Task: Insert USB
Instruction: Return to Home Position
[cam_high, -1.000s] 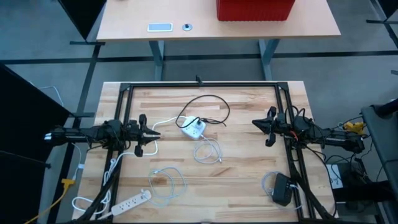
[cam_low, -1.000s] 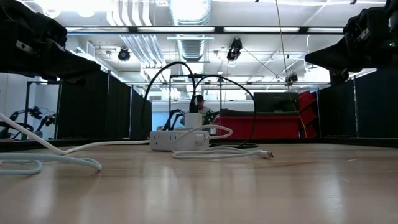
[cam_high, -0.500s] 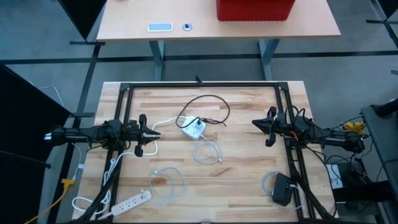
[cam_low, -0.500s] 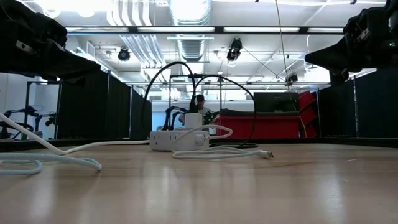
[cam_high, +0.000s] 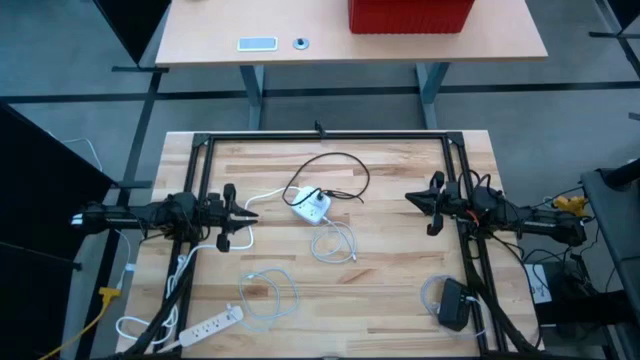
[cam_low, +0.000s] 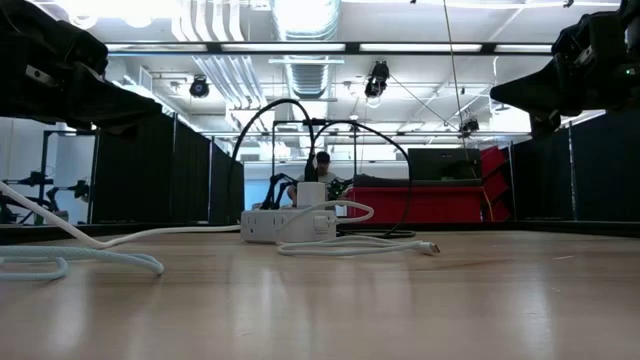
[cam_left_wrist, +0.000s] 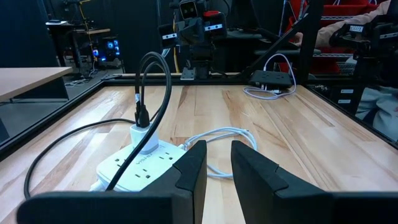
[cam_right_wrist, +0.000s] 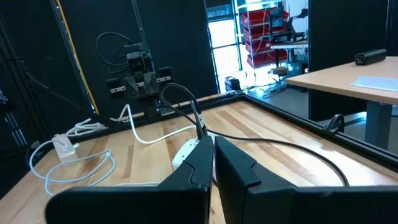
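A white power hub (cam_high: 312, 207) lies near the table's middle with a black cord (cam_high: 342, 163) plugged into its top and looping toward the far edge. A white USB cable (cam_high: 335, 243) lies coiled just nearside of the hub, its plug end (cam_low: 432, 249) flat on the wood. My left gripper (cam_high: 250, 213) hovers left of the hub with a narrow gap between its fingers (cam_left_wrist: 217, 163). My right gripper (cam_high: 408, 197) hovers right of the hub, shut (cam_right_wrist: 213, 149). Both point at the hub (cam_left_wrist: 146, 165) and touch nothing.
A second white cable (cam_high: 270, 290) and a white power strip (cam_high: 212, 323) lie near the left near corner. A black adapter (cam_high: 452, 303) sits near the right near corner. A black frame (cam_high: 320, 137) borders the table. Bare wood lies between the black cord and my right gripper.
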